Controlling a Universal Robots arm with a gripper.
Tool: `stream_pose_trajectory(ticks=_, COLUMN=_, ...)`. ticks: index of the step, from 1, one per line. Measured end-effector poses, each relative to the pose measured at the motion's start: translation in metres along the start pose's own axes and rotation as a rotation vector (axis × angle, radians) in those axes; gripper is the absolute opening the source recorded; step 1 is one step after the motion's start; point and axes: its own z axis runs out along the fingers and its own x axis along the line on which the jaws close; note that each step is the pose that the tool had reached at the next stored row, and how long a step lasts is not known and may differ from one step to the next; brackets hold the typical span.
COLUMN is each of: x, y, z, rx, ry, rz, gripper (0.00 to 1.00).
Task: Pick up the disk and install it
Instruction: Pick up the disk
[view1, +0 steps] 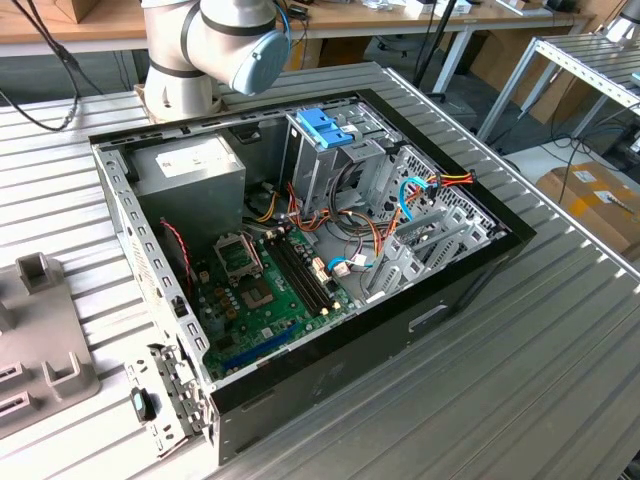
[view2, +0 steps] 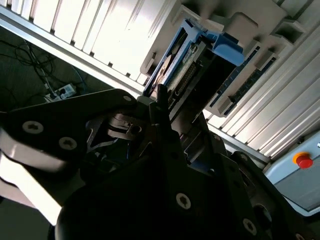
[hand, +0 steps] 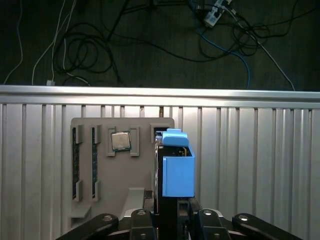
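The disk (hand: 178, 175) stands on edge in the grey holder (hand: 122, 172); the gripper (hand: 169, 210) is closed on it

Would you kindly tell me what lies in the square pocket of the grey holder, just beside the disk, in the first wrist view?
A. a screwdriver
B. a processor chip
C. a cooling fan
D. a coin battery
B: a square, metal-topped processor chip lies in the pocket of the grey holder, next to the disk, which stands on edge in its blue carrier.
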Motion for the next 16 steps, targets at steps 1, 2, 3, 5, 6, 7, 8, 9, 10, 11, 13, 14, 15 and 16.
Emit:
stream_pose_trajectory(ticks=1, x=0.0000, y=0.0000, z=-0.0018, rx=0.0000, ry=0.0000, rz=0.000, gripper=0.35)
stream_pose_trajectory(ticks=2, x=-0.0001, y=0.0001, z=-0.0041, rx=0.0001, ry=-0.0001, rz=0.000, gripper=0.35)
stream_pose_trajectory(ticks=3, x=-0.0001, y=0.0001, z=-0.0067, rx=0.0000, ry=0.0000, rz=0.000, gripper=0.35)
stream_pose_trajectory(ticks=5, x=-0.0001, y=0.0002, z=-0.0092, rx=0.0001, ry=0.0000, rz=0.000, gripper=0.35)
stream_pose_trajectory(ticks=6, x=-0.0002, y=0.0002, z=-0.0102, rx=0.0001, ry=0.0000, rz=0.000, gripper=0.35)
stream_pose_trajectory(ticks=7, x=-0.0002, y=0.0002, z=-0.0114, rx=0.0000, ry=0.0000, rz=0.000, gripper=0.35)
stream_pose_trajectory(ticks=8, x=-0.0002, y=0.0003, z=-0.0124, rx=0.0000, ry=0.0000, rz=0.000, gripper=0.35)
stream_pose_trajectory(ticks=9, x=-0.0002, y=0.0003, z=-0.0132, rx=0.0000, ry=0.0000, rz=0.000, gripper=0.35)
stream_pose_trajectory(ticks=10, x=-0.0002, y=0.0003, z=-0.0142, rx=0.0000, ry=0.0000, rz=0.000, gripper=0.35)
stream_pose_trajectory(ticks=11, x=-0.0003, y=0.0003, z=-0.0152, rx=0.0000, ry=0.0000, rz=0.000, gripper=0.35)
stream_pose_trajectory(ticks=13, x=-0.0003, y=0.0004, z=-0.0174, rx=0.0000, ry=0.0000, rz=0.000, gripper=0.35)
stream_pose_trajectory(ticks=14, x=-0.0003, y=0.0004, z=-0.0182, rx=0.0000, ry=0.0000, rz=0.000, gripper=0.35)
stream_pose_trajectory(ticks=15, x=-0.0003, y=0.0004, z=-0.0197, rx=0.0000, ry=0.0000, rz=0.000, gripper=0.35)
stream_pose_trajectory(ticks=16, x=-0.0003, y=0.0004, z=-0.0205, rx=0.0000, ry=0.0000, rz=0.000, gripper=0.35)
